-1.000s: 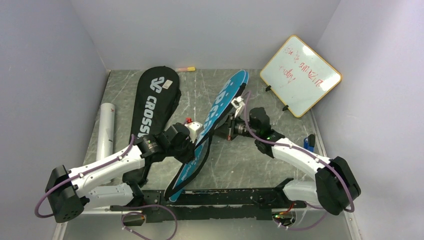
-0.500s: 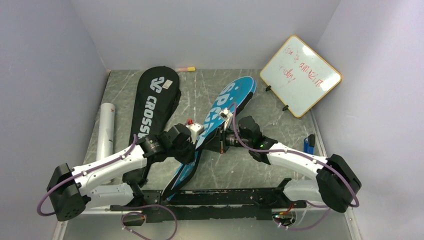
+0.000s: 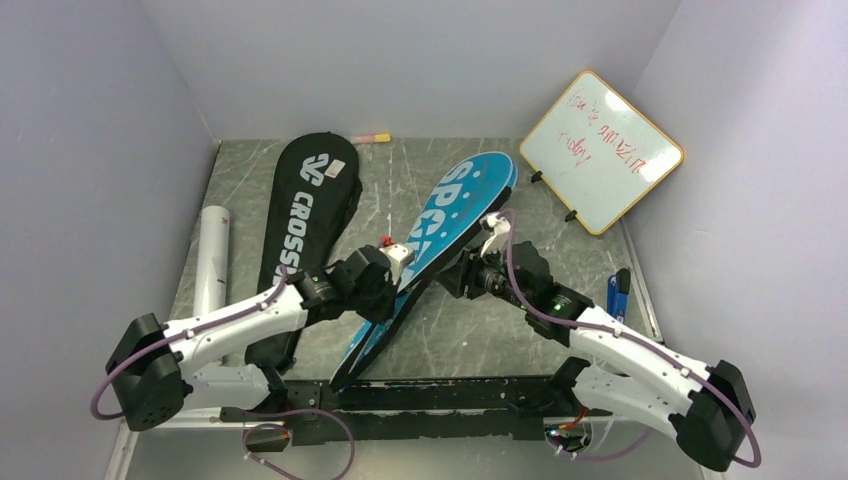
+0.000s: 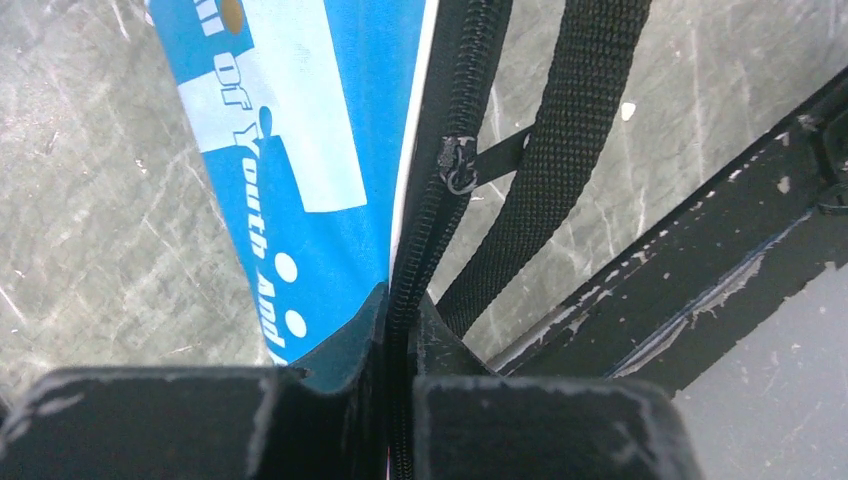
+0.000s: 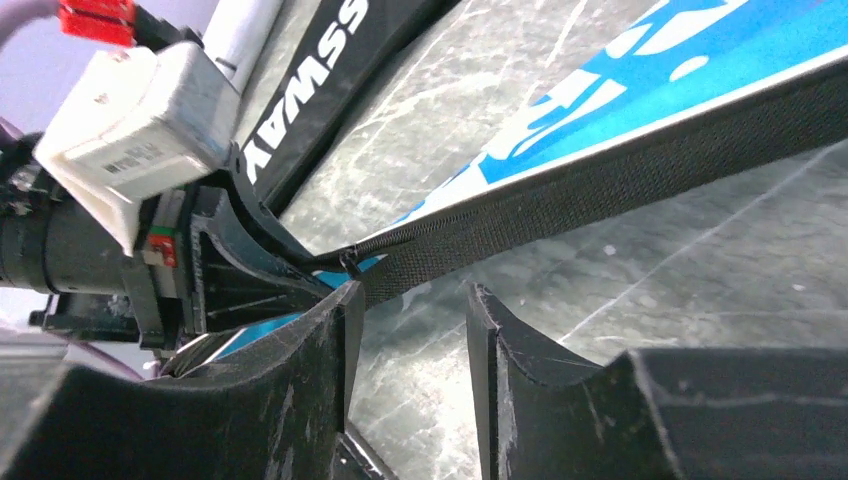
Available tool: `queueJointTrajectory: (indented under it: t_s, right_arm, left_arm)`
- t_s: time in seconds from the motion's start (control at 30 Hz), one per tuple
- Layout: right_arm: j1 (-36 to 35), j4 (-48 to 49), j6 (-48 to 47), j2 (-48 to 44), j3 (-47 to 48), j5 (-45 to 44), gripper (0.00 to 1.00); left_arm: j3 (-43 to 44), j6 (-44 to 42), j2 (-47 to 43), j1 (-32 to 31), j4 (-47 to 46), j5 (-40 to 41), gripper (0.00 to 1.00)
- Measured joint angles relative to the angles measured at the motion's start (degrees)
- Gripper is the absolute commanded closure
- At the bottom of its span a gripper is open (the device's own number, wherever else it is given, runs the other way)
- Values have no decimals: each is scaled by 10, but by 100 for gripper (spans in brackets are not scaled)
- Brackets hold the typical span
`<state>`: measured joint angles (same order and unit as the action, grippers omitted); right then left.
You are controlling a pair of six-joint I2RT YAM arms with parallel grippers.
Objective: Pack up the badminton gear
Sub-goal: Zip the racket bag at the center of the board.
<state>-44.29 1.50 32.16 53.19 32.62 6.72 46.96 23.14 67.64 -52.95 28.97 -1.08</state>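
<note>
A blue racket bag [image 3: 455, 205] with white lettering lies diagonally across the table's middle. My left gripper [image 3: 392, 290] is shut on its black zipper edge [image 4: 420, 250], about halfway along. The zipper pull [image 4: 460, 165] and a black strap [image 4: 570, 150] lie just past the jaws. My right gripper [image 3: 462, 277] stands open just right of the bag's edge, with only bare table between its fingers [image 5: 340, 330]. In the right wrist view the bag's zipper band [image 5: 600, 170] runs just beyond the fingertips. A black racket bag [image 3: 305, 210] lies flat to the left.
A long white tube [image 3: 212, 255] lies along the left wall. An orange-rimmed whiteboard [image 3: 600, 150] leans at the back right. A small blue object [image 3: 618, 290] sits by the right wall, a pink marker [image 3: 372, 137] by the back wall. A black rail [image 3: 450, 395] runs along the near edge.
My right gripper has opened and let go of the blue bag, then drawn back to the right. The bag, earlier tilted up on edge, has dropped flatter onto the table.
</note>
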Motion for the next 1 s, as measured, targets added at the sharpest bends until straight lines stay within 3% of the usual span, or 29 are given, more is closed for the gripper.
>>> queueJointTrajectory:
  t_s: [0.2,0.57,0.77,0.87,1.0]
  right_arm:
    - [1,-24,-5,-1,12,-32,54]
    - [3,-21,9,162,39,34,60]
    - [9,-14,46,124,-44,54,60]
    - [14,-15,51,115,-66,63,59]
    - [21,10,46,113,-67,74,56]
  left_arm:
    - [0,-15,43,0,-8,3,95]
    - [0,-19,61,0,-20,4,95]
    - [1,-20,85,0,-35,4,95]
    - [5,-24,103,0,-46,3,83]
    - [14,-27,128,-1,-63,-12,43]
